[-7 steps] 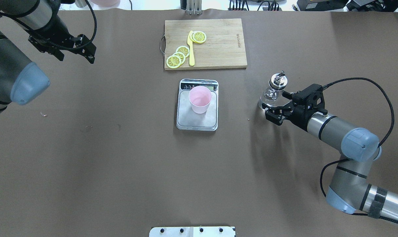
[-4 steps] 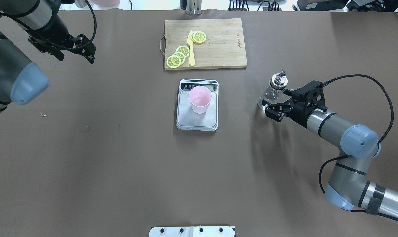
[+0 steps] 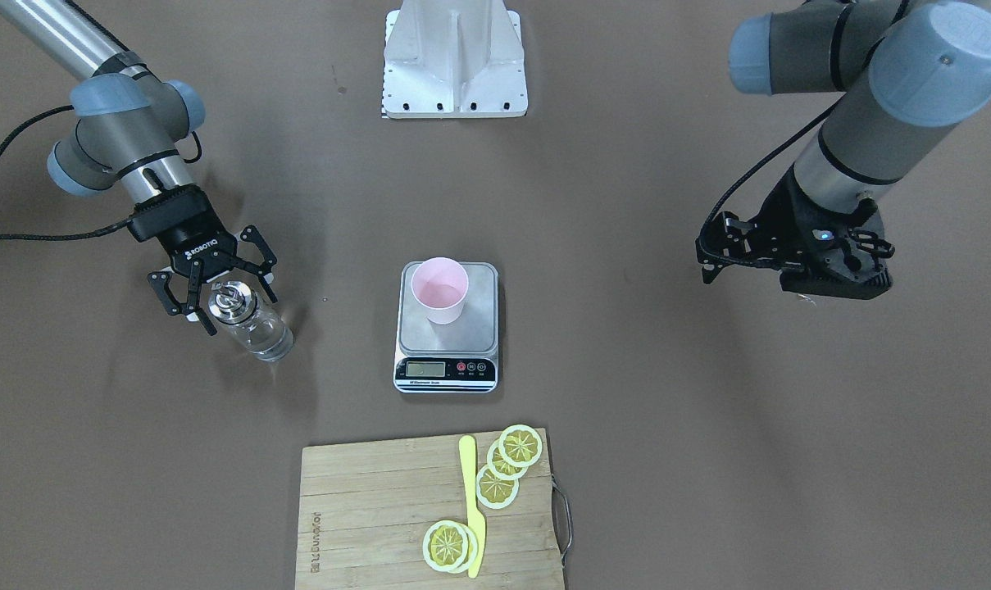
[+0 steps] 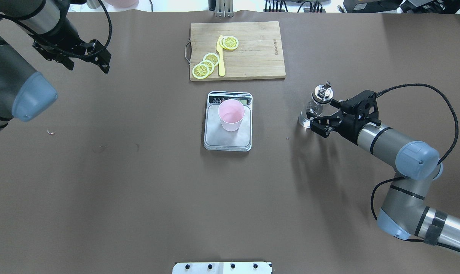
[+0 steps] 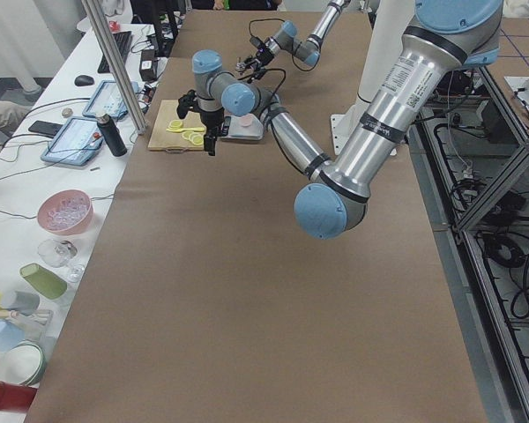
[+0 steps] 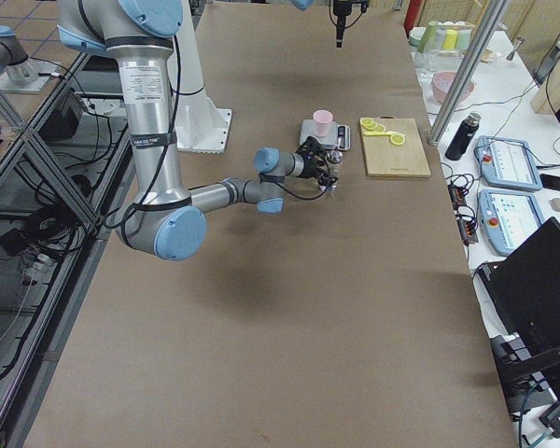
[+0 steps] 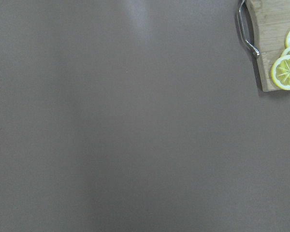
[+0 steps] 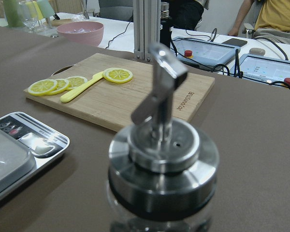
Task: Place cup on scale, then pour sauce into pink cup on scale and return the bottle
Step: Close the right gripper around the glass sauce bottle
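The pale-pink cup (image 4: 231,114) (image 3: 439,288) stands upright on the grey scale (image 4: 218,141) (image 3: 446,370) at mid-table. The clear bottle (image 4: 315,110) (image 3: 267,336) with its silver pourer cap (image 8: 162,150) stands on the table to the scale's right in the overhead view. My right gripper (image 4: 321,115) (image 3: 216,287) is open, one finger on each side of the bottle, level with its neck. My left gripper (image 4: 102,60) (image 3: 711,260) hangs open and empty above the table's far left.
A wooden cutting board (image 4: 252,57) (image 3: 364,508) with lemon slices (image 4: 207,64) and a yellow knife (image 4: 221,57) lies just beyond the scale. A pink bowl (image 8: 80,33) and tablets sit on the side bench past the table edge.
My right gripper has moved only slightly, staying open at the bottle. The left arm, cup and scale have not moved.
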Controlling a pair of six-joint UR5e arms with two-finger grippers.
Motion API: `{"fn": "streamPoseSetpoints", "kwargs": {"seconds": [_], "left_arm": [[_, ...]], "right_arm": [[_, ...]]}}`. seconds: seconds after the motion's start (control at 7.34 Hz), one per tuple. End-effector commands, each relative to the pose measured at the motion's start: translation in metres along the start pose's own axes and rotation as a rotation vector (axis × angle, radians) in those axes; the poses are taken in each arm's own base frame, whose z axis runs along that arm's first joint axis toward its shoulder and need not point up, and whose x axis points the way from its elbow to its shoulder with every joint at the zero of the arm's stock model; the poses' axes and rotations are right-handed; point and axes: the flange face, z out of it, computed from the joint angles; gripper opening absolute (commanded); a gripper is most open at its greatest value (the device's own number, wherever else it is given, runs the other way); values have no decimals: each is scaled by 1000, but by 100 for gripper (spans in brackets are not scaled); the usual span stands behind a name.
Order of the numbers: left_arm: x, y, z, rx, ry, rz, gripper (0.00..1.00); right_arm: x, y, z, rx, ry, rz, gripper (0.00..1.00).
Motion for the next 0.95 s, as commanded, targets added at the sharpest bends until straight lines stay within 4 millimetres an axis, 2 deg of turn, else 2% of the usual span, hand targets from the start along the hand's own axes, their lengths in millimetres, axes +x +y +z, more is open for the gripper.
{"fn": "streamPoseSetpoints", "kwargs": {"seconds": [0.0, 0.27, 0.82], "left_arm": [[0, 0, 0, 0, 0, -1, 99], [0, 0, 0, -1, 1, -1, 99], [0, 0, 0, 0, 0, -1, 99]], "right_arm": [[2, 3, 6, -6, 8, 1, 90], [-2, 3, 16, 2, 4, 8, 90], [-6, 2, 23, 2, 1, 10, 90]]}}
